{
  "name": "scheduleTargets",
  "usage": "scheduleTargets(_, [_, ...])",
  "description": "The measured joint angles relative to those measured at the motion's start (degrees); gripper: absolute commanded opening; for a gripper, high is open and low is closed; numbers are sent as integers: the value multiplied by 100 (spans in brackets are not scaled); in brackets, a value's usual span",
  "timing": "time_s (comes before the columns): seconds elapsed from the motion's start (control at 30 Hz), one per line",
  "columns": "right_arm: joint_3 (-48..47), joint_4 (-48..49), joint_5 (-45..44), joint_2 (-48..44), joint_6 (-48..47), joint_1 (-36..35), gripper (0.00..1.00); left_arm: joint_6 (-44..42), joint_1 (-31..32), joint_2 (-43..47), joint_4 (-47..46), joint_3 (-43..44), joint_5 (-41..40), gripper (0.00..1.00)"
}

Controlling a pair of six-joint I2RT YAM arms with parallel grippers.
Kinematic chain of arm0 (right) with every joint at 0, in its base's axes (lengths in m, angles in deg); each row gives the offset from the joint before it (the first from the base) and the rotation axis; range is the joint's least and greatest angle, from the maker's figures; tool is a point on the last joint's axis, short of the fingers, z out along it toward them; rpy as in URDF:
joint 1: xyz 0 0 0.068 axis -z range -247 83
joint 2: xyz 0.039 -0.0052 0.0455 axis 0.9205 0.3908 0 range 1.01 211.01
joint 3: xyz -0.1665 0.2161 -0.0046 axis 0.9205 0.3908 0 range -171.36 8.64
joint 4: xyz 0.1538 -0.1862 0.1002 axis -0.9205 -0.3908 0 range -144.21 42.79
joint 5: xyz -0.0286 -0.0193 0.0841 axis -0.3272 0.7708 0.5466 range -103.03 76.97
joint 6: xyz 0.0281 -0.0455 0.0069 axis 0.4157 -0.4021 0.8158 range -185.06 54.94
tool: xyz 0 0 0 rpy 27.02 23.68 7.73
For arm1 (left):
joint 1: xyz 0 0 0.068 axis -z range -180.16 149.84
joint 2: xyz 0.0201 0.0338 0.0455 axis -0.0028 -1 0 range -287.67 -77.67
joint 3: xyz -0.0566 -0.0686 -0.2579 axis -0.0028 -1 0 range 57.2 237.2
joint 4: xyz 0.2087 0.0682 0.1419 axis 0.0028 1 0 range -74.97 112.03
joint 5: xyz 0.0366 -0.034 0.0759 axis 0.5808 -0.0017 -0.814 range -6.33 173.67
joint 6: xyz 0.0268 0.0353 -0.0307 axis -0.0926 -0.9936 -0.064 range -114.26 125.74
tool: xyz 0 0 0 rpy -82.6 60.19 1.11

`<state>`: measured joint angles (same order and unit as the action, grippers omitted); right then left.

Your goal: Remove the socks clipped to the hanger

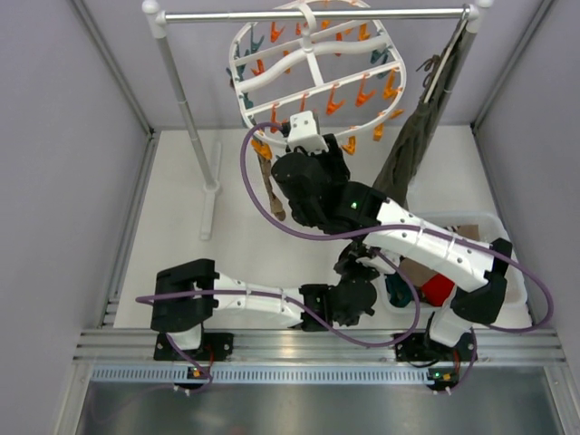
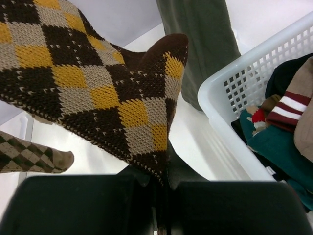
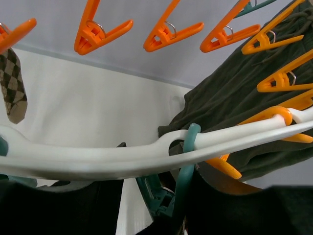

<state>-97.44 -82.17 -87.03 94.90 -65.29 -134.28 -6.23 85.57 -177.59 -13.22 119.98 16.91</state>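
Observation:
The white oval hanger [image 1: 308,72] with orange and teal clips hangs from the rail. My right gripper [image 1: 301,149] reaches up to its near rim [image 3: 98,159]. In the right wrist view the gripper [image 3: 173,198] is closing on a teal clip [image 3: 164,196] under that rim. My left gripper [image 1: 358,272] is below the right arm, and in the left wrist view it [image 2: 166,183] is shut on the edge of a brown and yellow argyle sock [image 2: 98,83]. Another argyle sock [image 1: 269,186] still hangs from the hanger, and it also shows in both wrist views [image 3: 12,83] [image 2: 29,156].
A long olive-green garment [image 1: 408,154] hangs on the rail's right end. A white basket [image 1: 503,237] with red, teal and striped clothes stands at the right, its rim [image 2: 234,78] close to my left gripper. The metal rail [image 1: 317,15] has a white post [image 1: 186,109] on the left.

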Motion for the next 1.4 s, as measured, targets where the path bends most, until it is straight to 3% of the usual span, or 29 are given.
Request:
scheduleTargets(0.2, [107,634,-61,0,-448,17,13,46,20,0,-2,0,90,0])
scheduleTargets(0.33, [96,839,-52,0,-584,-33,4,195,22,4,-2,-42,238,0])
scheduleTargets(0.43, [63,861,37,0,-595,-72,5,367,17,22,0,-216,391,0])
scheduleTargets(0.5, [44,852,153,0,-538,-83,9,496,17,70,2,-396,494,0])
scheduleTargets(0.7, [31,675,881,-85,-94,-85,42,962,17,691,157,-1108,887,0])
scheduleTargets(0.73, [35,625,1010,-116,-26,-85,55,1071,17,922,201,-1263,1003,0])
scheduleTargets(0.8, [122,551,1392,-278,155,-90,72,1292,17,1480,262,-1572,1314,0])
scheduleTargets(0.83, [190,514,1530,-369,227,-94,92,1386,17,1744,273,-1700,1462,0])
scheduleTargets(0.87, [273,474,1683,-483,293,-103,99,1449,17,1952,286,-1797,1565,0])
scheduleTargets(1.03, [892,354,2535,-1246,636,-160,99,1788,17,2846,323,-2142,2127,0])
scheduleTargets(1.4, [3154,575,4297,-3790,1088,-168,99,2068,17,3768,693,-2756,2870,0])
